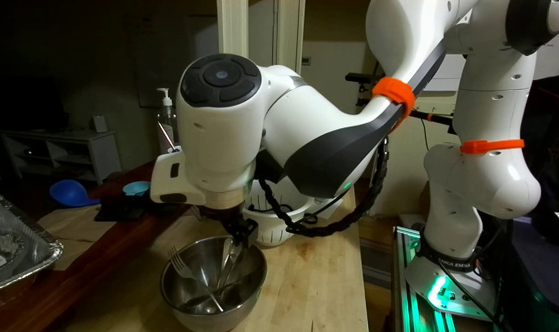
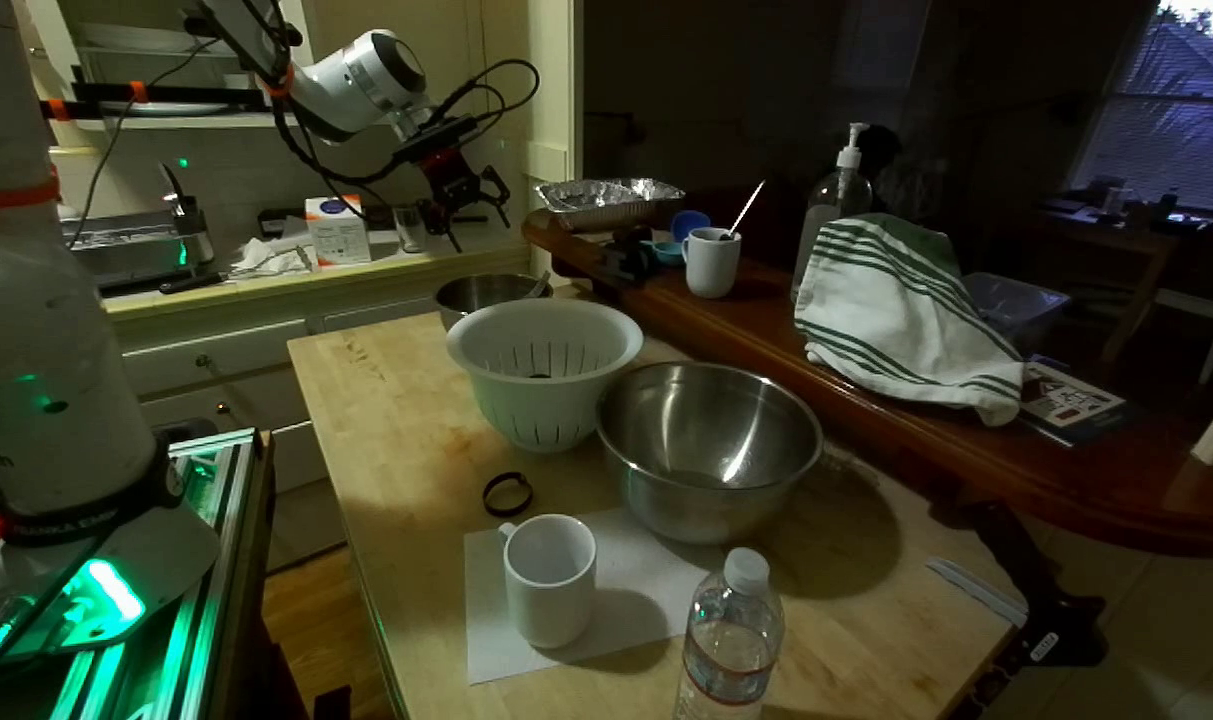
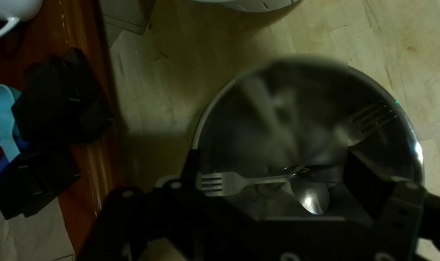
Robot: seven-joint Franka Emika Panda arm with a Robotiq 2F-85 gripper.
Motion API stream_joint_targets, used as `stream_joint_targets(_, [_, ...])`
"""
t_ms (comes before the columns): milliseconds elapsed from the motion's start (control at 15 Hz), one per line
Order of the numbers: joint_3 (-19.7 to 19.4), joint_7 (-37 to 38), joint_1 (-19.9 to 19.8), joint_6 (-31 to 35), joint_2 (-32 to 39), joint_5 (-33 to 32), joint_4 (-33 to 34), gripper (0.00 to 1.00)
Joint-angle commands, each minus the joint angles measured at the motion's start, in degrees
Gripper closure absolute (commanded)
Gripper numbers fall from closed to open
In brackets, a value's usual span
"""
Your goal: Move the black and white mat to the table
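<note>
In an exterior view, a round, shiny steel bowl [image 1: 219, 322] on the light tan wooden surface [image 1: 316, 286] holds metal cutlery [image 1: 184, 270], presumably keeping it together. In an exterior view, the black end effector [image 2: 481, 230] hangs above that bowl. In the wrist view its fingers [image 3: 366, 186] stand apart, perhaps for reaching in. An exterior view shows what is likely the black and white mat.

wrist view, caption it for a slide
Open gripper over a steel bowl holding forks and a spoon on the wooden table.
</note>
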Motion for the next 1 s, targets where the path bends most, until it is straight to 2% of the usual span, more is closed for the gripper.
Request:
stream_joint_targets(0, [0.7, 0.0, -0.7, -0.2, 0.1, -0.1, 0.2, 0.0])
stream_joint_targets(467, [0.7, 0.0, -0.7, -0.2, 0.1, -0.1, 0.2, 0.0])
stream_joint_targets(667, [-0.5, 9.1, -2.0, 0.4, -5.3, -0.4, -3.2, 0.0])
stream_joint_targets(933, [-1.4, 16.9, -4.4, 1.1, -13.8, 1.4, -8.6, 0.0])
